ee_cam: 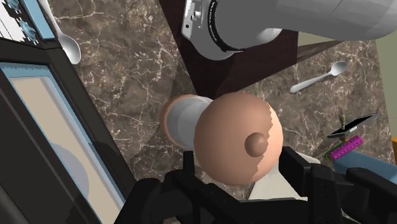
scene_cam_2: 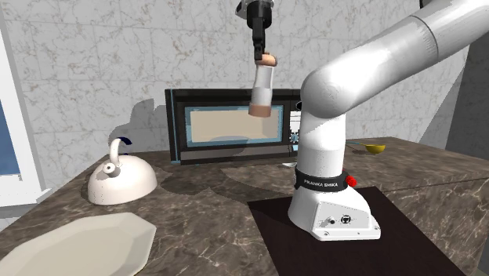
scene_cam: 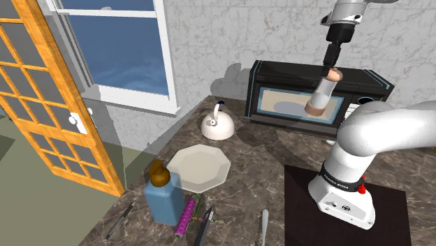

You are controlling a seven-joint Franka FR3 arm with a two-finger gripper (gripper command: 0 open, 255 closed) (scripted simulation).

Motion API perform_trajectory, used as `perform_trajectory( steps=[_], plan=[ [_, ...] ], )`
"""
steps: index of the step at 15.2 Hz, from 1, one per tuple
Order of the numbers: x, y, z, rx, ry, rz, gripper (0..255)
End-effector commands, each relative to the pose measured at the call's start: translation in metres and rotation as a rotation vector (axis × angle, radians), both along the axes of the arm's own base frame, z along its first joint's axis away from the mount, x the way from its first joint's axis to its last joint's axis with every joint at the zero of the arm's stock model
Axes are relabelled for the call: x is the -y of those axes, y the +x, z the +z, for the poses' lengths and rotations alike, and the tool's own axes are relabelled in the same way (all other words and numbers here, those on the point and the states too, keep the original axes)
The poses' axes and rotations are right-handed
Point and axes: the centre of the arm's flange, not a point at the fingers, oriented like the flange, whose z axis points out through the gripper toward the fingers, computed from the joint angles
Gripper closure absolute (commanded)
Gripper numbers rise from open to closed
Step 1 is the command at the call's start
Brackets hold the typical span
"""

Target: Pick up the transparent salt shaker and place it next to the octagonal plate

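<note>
High above the counter (scene_cam: pixel 265 175), in front of the microwave (scene_cam: pixel 279 98), the gripper (scene_cam: pixel 334 59) has its 2 fingers closed on the rounded tan cap of the salt shaker (scene_cam: pixel 321 92), whose clear body hangs tilted below. We judge 2 risks. The cap-only hold may let the shaker pivot or slip during transit, though contact depth is hard to read from the wrist view. The descent beside the octagonal plate (scene_cam: pixel 199 166) could also clip the kettle (scene_cam: pixel 218 124) or blue bottle (scene_cam: pixel 164 199). Dark veined stone forms the counter; pale marbled walls (scene_cam: pixel 209 42), a window (scene_cam: pixel 119 42) and a wooden glazed door (scene_cam: pixel 42 105) surround it.
</note>
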Motion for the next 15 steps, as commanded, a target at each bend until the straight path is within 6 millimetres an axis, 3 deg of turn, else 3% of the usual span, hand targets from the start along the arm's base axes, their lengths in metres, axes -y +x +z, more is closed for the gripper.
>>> perform_trajectory(
  steps=[1,2,15],
  plan=[
    [0.0,0.0,0.011,0.0,0.0,0.0,255],
    [0.0,0.0,0.014,0.0,0.0,0.0,255],
    [-0.138,0.102,0.014,0.0,0.0,0.0,255]
  ],
)
